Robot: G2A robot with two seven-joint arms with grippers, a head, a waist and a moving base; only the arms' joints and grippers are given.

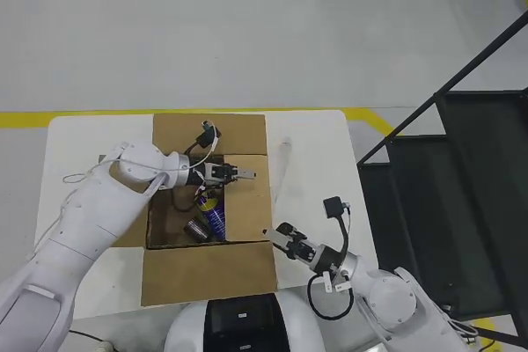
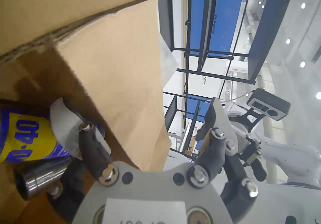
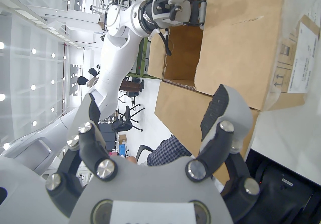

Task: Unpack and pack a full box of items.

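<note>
Closest to the left wrist lens, left gripper [image 2: 150, 117] with fingers [image 2: 87, 139] spread wide, straddling the right-hand flap of the cardboard box [image 2: 112, 59]: one finger inside the cavity, the other outside, pinching nothing. Just beside the inner finger, a blue and yellow spray can [image 2: 22, 134], with a short metal cylinder [image 2: 37, 177] next to it. From above, left gripper [image 1: 242, 173] stretched across the open cardboard box [image 1: 207, 273] from the robot's left, out over the flap on the robot's right. Box in the middle of the white table [image 1: 88, 150], near and far flaps folded outward; spray can [image 1: 211, 214] and metal cylinder [image 1: 194, 231] low in the cavity, close together. Right gripper [image 1: 277, 234] near the box's near right corner, just off the cardboard, well apart from the left one. Through the right wrist lens, right gripper [image 3: 156, 99] likewise splayed, nothing between its fingers, facing the cardboard box [image 3: 238, 34] from outside; left gripper [image 3: 198, 15] farther off at the flap's edge.
</note>
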